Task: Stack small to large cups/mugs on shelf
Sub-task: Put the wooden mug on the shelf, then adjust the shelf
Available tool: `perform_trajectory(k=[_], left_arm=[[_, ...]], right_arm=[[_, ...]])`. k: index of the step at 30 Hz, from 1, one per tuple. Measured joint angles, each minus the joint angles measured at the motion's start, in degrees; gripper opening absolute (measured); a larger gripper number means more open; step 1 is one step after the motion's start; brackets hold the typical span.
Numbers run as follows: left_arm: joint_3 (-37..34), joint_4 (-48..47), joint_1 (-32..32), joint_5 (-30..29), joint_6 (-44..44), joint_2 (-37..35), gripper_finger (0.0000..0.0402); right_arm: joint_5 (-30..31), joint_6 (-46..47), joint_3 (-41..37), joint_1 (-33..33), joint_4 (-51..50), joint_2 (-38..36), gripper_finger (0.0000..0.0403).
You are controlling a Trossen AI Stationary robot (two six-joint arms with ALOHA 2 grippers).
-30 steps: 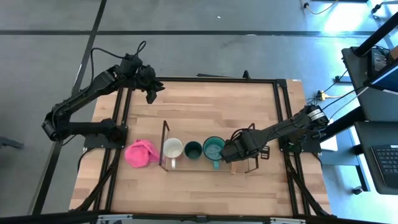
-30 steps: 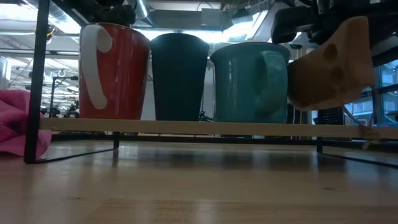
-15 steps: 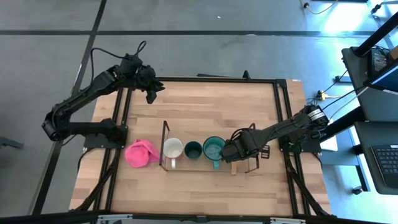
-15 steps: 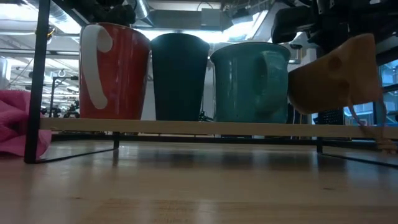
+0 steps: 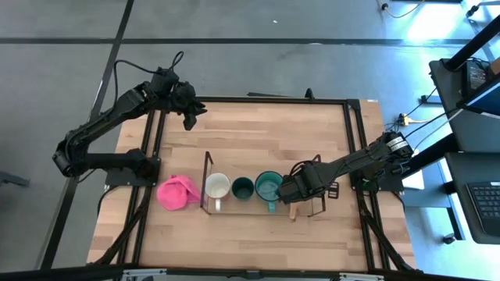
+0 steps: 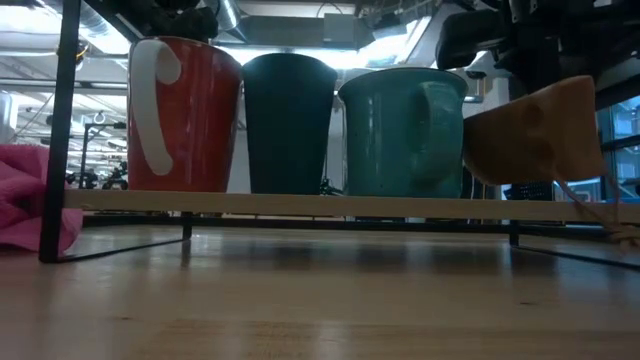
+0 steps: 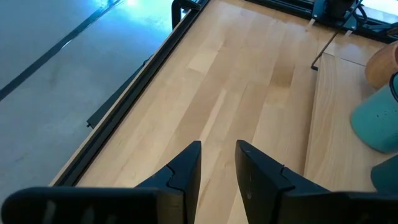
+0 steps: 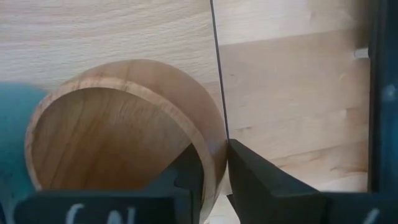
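Note:
The black wire shelf (image 5: 208, 168) stands on the table. On its wooden board (image 6: 300, 203) three mugs stand upright in a row: the red mug (image 6: 185, 115), the dark green cup (image 6: 290, 125) and the teal mug (image 6: 400, 130). My right gripper (image 8: 214, 180) is shut on the tan wooden cup (image 6: 535, 135) at the shelf's right end, beside the teal mug. The cup's handle (image 5: 293, 209) points to the near edge. My left gripper (image 7: 217, 152) hangs slightly open and empty over the table's far left corner (image 5: 190, 117). My right gripper pinches the wooden cup's wall at the rim (image 8: 211, 152), one finger (image 8: 189, 168) inside the bowl and one (image 8: 249, 174) outside. The fingers come from above, pointing down. The cup is slightly tilted just over the shelf board; I cannot tell whether its base touches.
A pink lumpy item (image 5: 177, 193) lies on the table just left of the shelf. The shelf's right end frame (image 5: 322, 199) stands close behind my right gripper. The black metal frame (image 5: 273, 100) edges the table. Bare wood lies at the far half (image 5: 266, 133).
My right gripper has lowered the wooden cup toward the shelf board and tipped it nearer to upright: its raised near side has come down, while the side next to the teal mug has stayed in place.

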Motion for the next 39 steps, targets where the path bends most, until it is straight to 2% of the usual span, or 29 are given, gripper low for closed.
perform_trajectory(k=[11, 25, 34, 39], left_arm=[[0.0, 0.0, 0.0, 0.0, 0.0, 0.0, 0.0093], [0.0, 0.0, 0.0, 0.0, 0.0, 0.0, 0.0093], [0.0, 0.0, 0.0, 0.0, 0.0, 0.0, 0.0093], [0.0, 0.0, 0.0, 0.0, 0.0, 0.0, 0.0093]], right_arm=[[1.5, -0.3, 0.0, 0.0, -0.1, 0.0, 0.0075], [1.6, -0.5, 0.1, -0.3, -0.3, -0.1, 0.0152], [5.5, -0.6, 0.1, -0.3, -0.7, -0.1, 0.0134], [11.3, -1.8, 0.1, -0.3, -1.3, -0.1, 0.0116]])
